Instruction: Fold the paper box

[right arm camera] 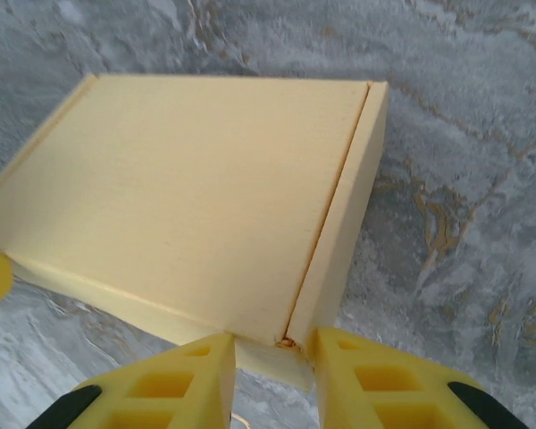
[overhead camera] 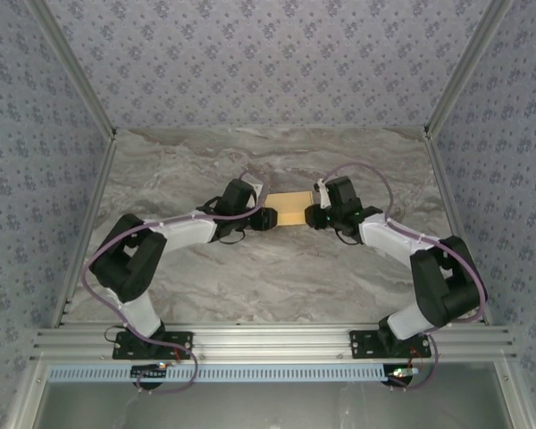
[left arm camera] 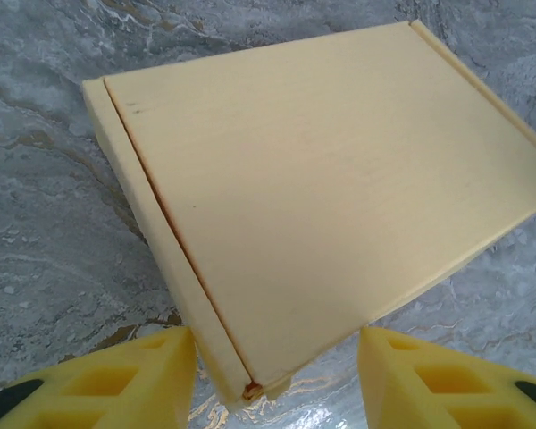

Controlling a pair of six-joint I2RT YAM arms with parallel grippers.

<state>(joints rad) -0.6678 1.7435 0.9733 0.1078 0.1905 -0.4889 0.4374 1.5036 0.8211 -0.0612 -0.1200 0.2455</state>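
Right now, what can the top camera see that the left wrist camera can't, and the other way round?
The top camera adds the left arm and right arm reaching in from either end of the box, plus the flowery walls. The left wrist camera adds the long crease along the box's top and yellow fingers standing apart around its near corner. Both show the yellow box lying flat on the marble table.

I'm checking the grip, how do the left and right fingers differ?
Fingers of the left gripper stand wide apart, with a gap beside a corner of the paper box; fingers of the right gripper sit close together and seem to pinch a corner. The left gripper meets the box's left end, the right gripper its right end. Both have yellow fingers.
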